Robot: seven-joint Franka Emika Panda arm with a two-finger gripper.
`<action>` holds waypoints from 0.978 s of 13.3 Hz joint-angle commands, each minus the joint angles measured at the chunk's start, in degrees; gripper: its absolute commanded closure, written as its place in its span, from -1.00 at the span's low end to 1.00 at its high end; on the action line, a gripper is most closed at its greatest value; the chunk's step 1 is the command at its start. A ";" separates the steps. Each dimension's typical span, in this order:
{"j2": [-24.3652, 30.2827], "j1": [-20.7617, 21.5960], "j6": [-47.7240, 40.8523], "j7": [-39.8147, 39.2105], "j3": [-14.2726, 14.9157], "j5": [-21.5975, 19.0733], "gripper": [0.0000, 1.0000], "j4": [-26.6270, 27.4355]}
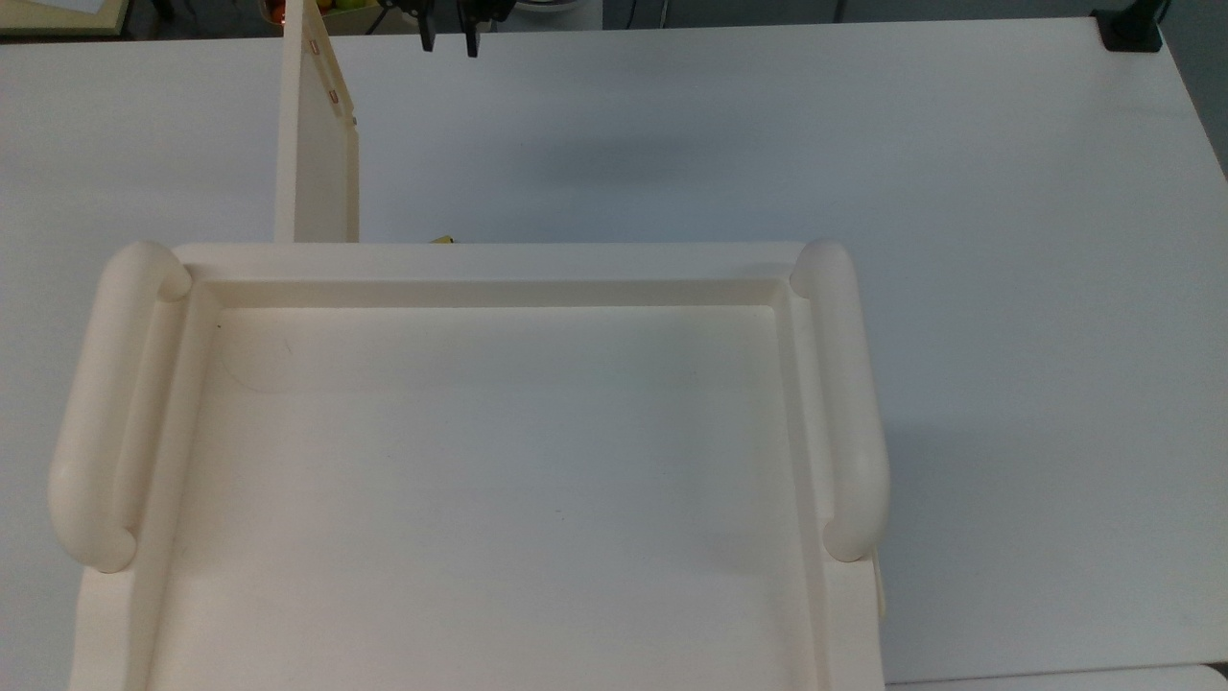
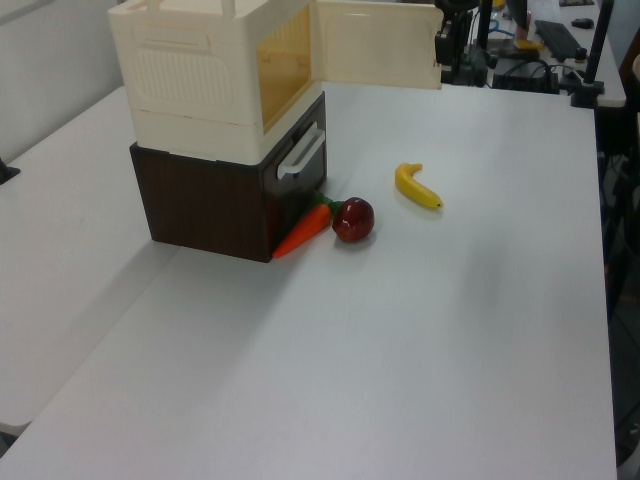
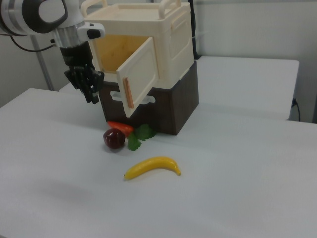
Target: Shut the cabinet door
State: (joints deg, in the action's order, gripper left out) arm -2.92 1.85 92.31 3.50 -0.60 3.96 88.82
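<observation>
Your cabinet door (image 3: 138,76): swung wide open from the cabinet (image 3: 163,34). Your gripper (image 1: 448,38): fingers parted, empty, near the door's free edge.

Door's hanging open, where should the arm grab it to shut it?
Probably the door's free vertical edge, the one with the brown strip, farthest from the hinge for the easiest swing. The panel is thin and stands edge-on to the open pincer, so coming end-on at that edge, one finger on each face, looks best.
</observation>
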 commanded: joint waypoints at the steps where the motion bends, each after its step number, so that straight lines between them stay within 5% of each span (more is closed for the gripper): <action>1: 0.72 0.61 -1.69 -0.43 0.16 -1.06 1.00 0.92; 7: 0.54 0.70 -1.96 -0.16 -0.02 -1.06 1.00 0.22; 13: 1.07 0.43 -3.54 0.36 0.07 -1.24 1.00 -9.69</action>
State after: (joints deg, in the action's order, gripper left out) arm -2.55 2.13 91.65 3.51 -0.89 3.94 84.45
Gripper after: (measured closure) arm 0.991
